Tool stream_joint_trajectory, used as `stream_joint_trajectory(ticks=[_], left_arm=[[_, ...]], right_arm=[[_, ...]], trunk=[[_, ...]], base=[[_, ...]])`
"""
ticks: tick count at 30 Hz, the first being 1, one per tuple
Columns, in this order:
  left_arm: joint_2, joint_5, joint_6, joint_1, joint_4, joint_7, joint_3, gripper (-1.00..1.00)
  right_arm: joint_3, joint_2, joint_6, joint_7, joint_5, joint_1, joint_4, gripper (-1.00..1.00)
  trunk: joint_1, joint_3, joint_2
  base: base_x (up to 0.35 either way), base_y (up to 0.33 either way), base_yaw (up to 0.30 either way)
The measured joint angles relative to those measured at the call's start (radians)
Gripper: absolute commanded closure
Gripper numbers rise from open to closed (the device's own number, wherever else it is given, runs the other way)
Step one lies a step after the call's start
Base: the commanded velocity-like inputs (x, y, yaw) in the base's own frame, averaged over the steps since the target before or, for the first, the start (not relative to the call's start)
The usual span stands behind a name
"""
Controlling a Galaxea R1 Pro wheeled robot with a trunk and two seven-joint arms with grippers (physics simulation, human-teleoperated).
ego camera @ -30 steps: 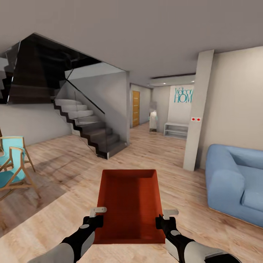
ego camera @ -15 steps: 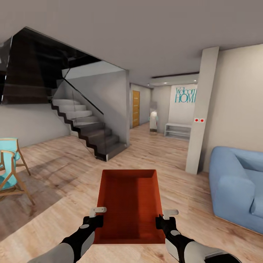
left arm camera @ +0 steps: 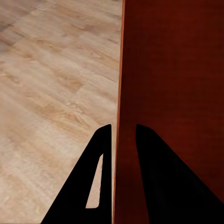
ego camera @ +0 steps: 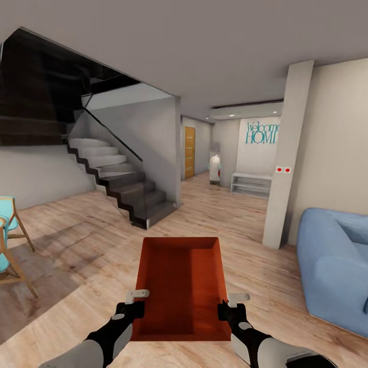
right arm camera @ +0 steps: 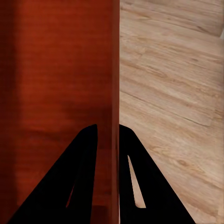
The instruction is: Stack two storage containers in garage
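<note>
I am carrying one red-orange storage container (ego camera: 180, 286) in front of the trunk, above the wood-plank floor (ego camera: 92, 240) of the living room. The left gripper (ego camera: 137, 297) is clamped on its left wall, and the right gripper (ego camera: 235, 300) is clamped on its right wall. Since a second ago, the staircase (ego camera: 122, 191), the pillar (ego camera: 289, 153) and the blue sofa (ego camera: 332, 266) are sliding outwards, so the base is advancing towards the hallway. The garage is not yet visible.

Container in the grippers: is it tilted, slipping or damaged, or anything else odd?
Nothing stands out. The container sits level and looks intact, with the left gripper and right gripper each clamping one long wall.
</note>
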Motion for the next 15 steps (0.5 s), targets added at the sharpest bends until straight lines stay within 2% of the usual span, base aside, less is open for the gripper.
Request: stream_joint_trajectory(ticks=[15], left_arm=[[-0.001, 0.0, 0.0, 0.0, 0.0, 0.001, 0.0, 1.0]], right_arm=[[-0.002, -0.001, 0.0, 0.002, 0.003, 0.0, 0.0, 1.0]], trunk=[[0.0, 0.0, 0.0]], base=[[0.321, 0.0, -0.246]])
